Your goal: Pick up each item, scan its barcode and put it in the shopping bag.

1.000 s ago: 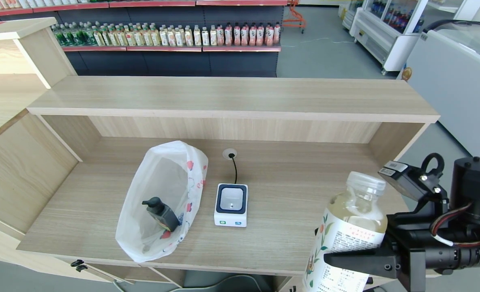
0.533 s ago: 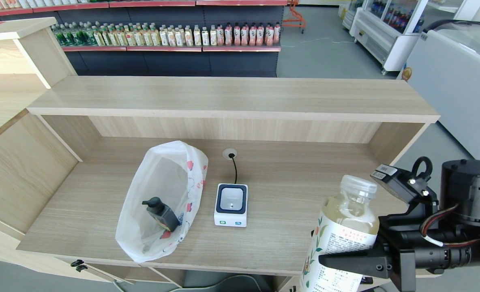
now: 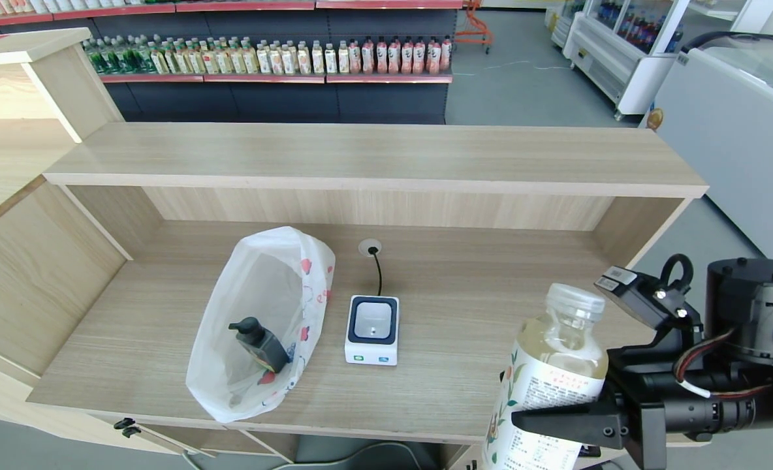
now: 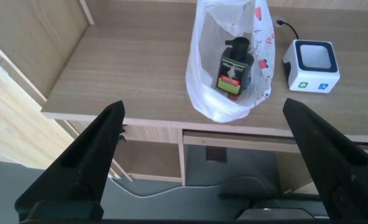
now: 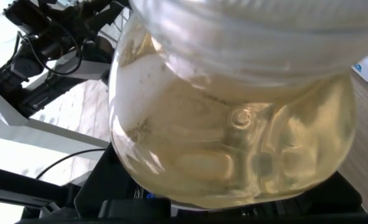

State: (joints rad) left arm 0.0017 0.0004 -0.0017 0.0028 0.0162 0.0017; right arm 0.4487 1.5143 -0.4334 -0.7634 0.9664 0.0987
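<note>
At the wooden counter's point(image 3: 458, 294) front right corner, the right gripper point(image 3: 546, 408) clasped a drink bottle point(image 3: 561, 352); the left gripper point(image 4: 202, 109) stood spread.

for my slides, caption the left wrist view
Open left gripper frames the shopping bag with a pump bottle inside, scanner beside it.

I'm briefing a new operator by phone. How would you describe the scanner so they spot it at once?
Start at the wooden counter. On it, beside the white bag, stands the scanner: a small white box with a dark-framed window on top, the only thing with a black cable running from it.
</note>
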